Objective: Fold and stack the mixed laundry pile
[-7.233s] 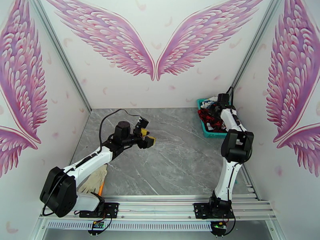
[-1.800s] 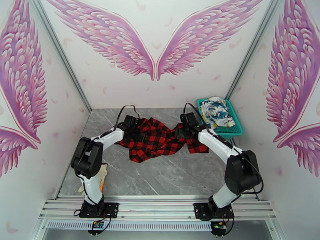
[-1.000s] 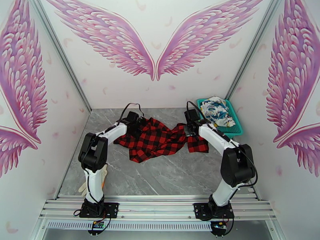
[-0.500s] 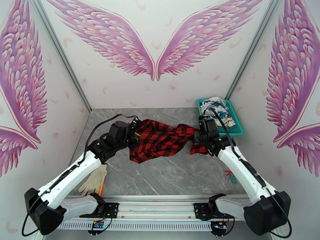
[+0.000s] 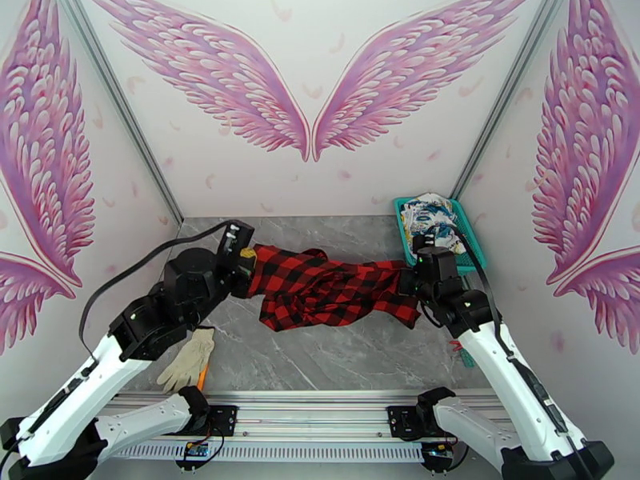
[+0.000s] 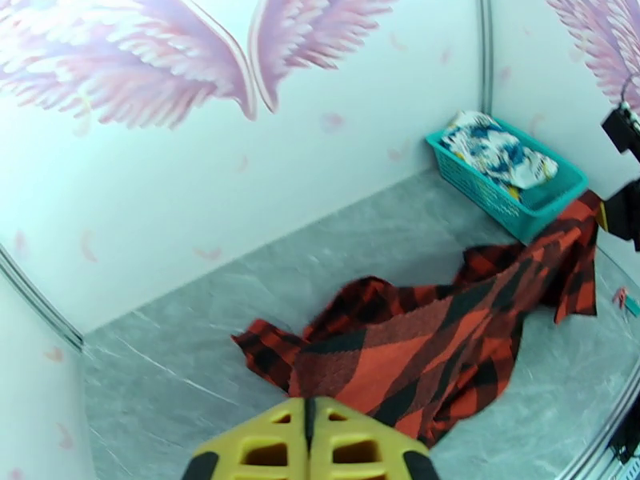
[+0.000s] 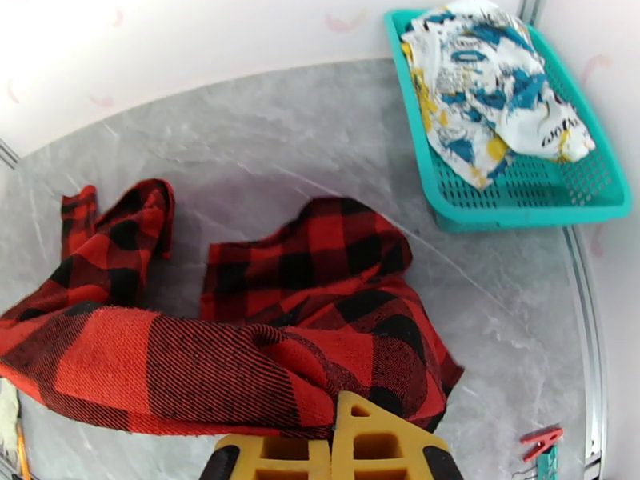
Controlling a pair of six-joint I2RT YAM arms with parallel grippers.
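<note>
Now left jaws: clenched on the shirt's [image 5: 328, 290] left end.
Right jaws: clenched on its right end.
Shirt: held between them, still bunched, low edge on the bench [image 5: 336, 354].
Meaning: not yet ready to lay flat.
White garment [image 5: 428, 214]: in the basket [image 5: 472, 262].

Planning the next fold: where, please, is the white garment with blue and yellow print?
In the top view, the white printed garment lies in the teal plastic mesh basket at the table's far-right corner.

White booth, pink wing murals [image 5: 232, 82] on all three walls [image 5: 320, 186].
Grey marbled tabletop [image 5: 336, 354], aluminium corner posts [image 5: 126, 114], slotted aluminium rail [image 5: 320, 408] along near edge; lighting bright, even.
</note>
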